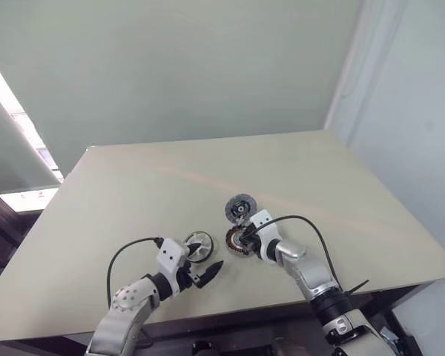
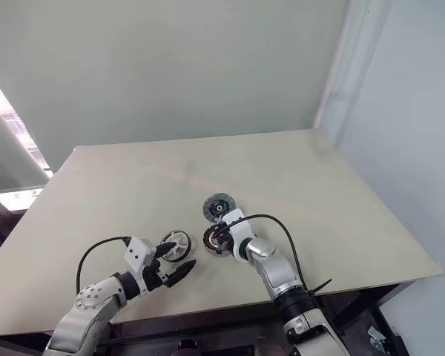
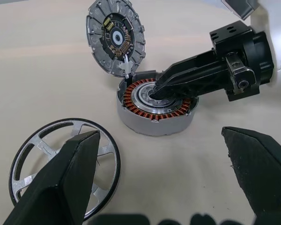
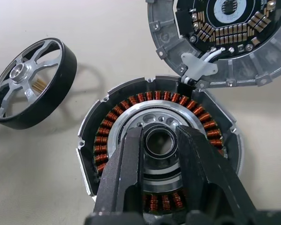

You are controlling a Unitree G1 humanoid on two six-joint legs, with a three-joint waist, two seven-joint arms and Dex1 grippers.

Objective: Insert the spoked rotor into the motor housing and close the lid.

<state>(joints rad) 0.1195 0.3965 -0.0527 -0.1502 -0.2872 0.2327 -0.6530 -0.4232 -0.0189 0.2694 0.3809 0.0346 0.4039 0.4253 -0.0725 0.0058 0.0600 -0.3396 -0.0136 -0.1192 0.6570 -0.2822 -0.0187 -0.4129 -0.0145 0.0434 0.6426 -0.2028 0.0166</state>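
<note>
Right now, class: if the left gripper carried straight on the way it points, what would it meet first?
Probably the spoked rotor, lying on the table just ahead of the open left gripper. Beyond it sits the motor housing. Depth is hard to judge, so it might pass just over the rotor.

You get even, soft light on the table [image 1: 133, 193], a bright strip glaring at the left edge, faint shadows, and sharp wrist close-ups.
</note>
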